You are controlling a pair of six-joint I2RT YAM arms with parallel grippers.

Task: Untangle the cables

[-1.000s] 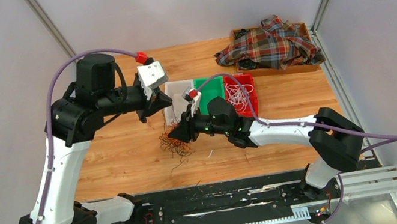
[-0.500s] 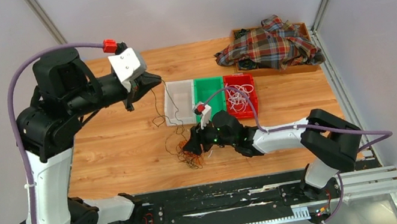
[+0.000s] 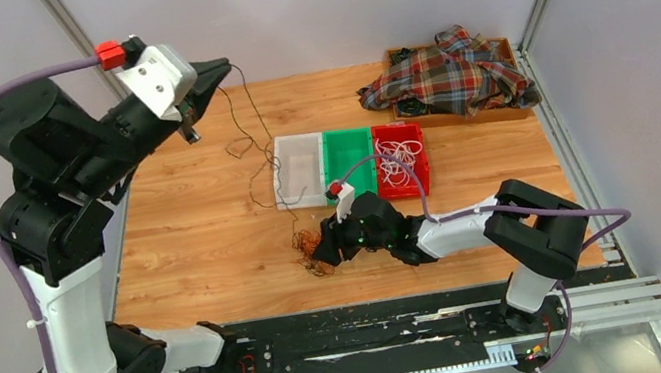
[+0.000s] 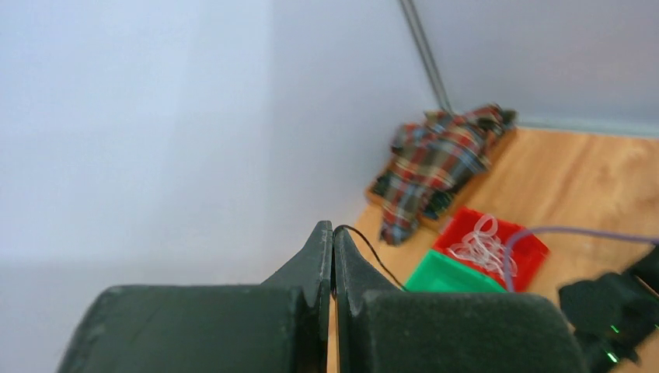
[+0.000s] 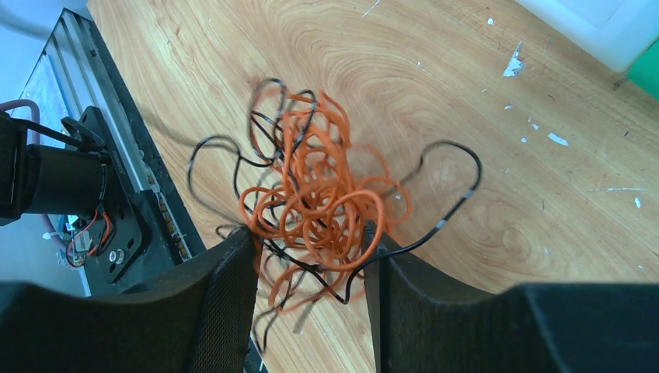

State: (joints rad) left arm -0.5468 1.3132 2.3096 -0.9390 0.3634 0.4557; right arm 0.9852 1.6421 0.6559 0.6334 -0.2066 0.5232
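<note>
From above, the left jaws, raised high at the far left, pinched a thin black wire (image 3: pixel 253 184) trailing down to the tangled clump of orange and black wires (image 3: pixel 310 256) on the wooden table (image 3: pixel 194 240), beside the right jaws.

The left wrist view showed those jaws pressed together on the black wire (image 4: pixel 371 250).

In the right wrist view, jaws stood spread either side of the clump (image 5: pixel 315 202). Light, limp and springy, it probably called for gripping single strands near an end.
</note>
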